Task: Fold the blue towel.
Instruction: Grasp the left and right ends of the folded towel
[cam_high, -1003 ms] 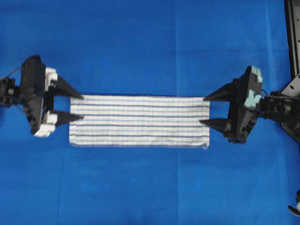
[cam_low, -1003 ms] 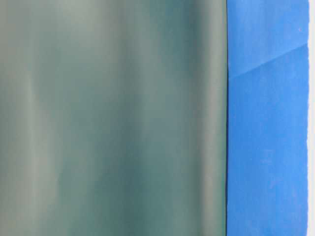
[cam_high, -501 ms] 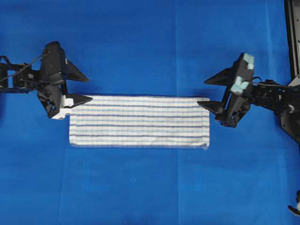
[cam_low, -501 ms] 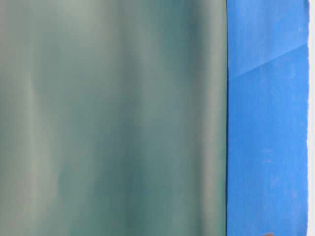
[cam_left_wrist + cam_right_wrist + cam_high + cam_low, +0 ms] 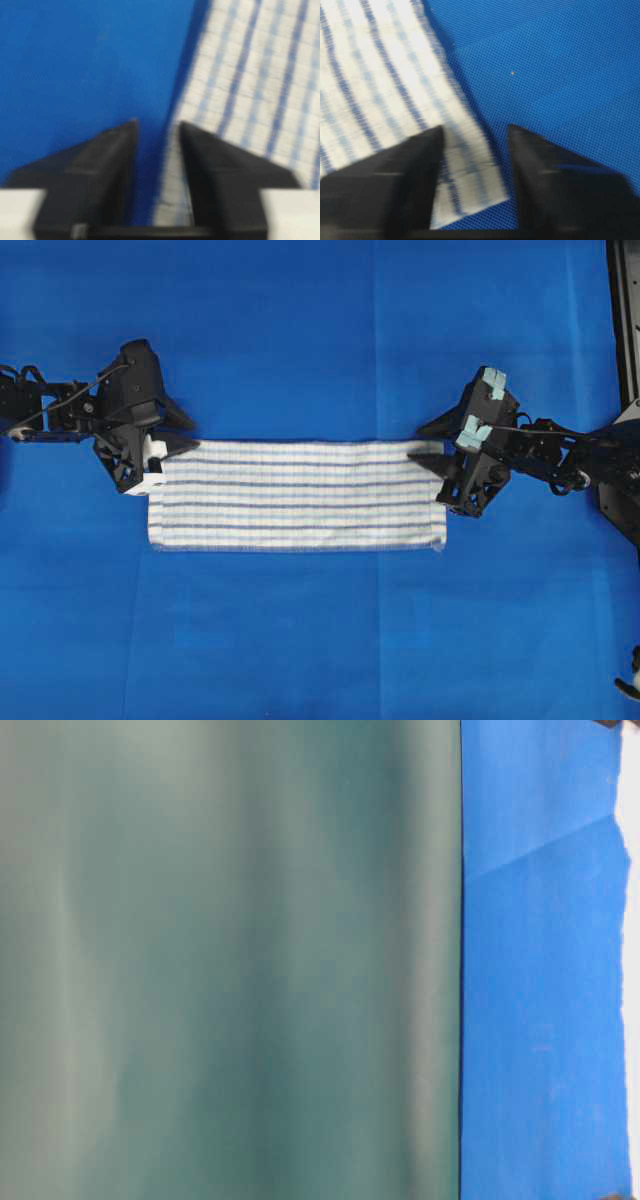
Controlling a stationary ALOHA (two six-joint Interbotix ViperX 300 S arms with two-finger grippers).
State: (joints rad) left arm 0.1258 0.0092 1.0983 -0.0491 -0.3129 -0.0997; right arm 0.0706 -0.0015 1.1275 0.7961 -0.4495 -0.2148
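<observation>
Blue cloth covered the bench point(image 5: 320, 330), and the blue towel point(image 5: 297, 497) lay flat across the middle of the overhead frame, a long striped strip. At its left end the left tool point(image 5: 178, 436) sat at the upper corner, jaws narrowed but with a gap showing; the wrist view had the towel's edge running between them, one jaw on the bare bench cloth, one over the towel. Whether it had bitten yet, I couldn't tell. Over to the right end, the right tool point(image 5: 428, 447) mirrored it at the upper right corner, jaws partly apart with the corner between them, grip likewise unclear. Both ends matched up, likely for folding the strip.
</observation>
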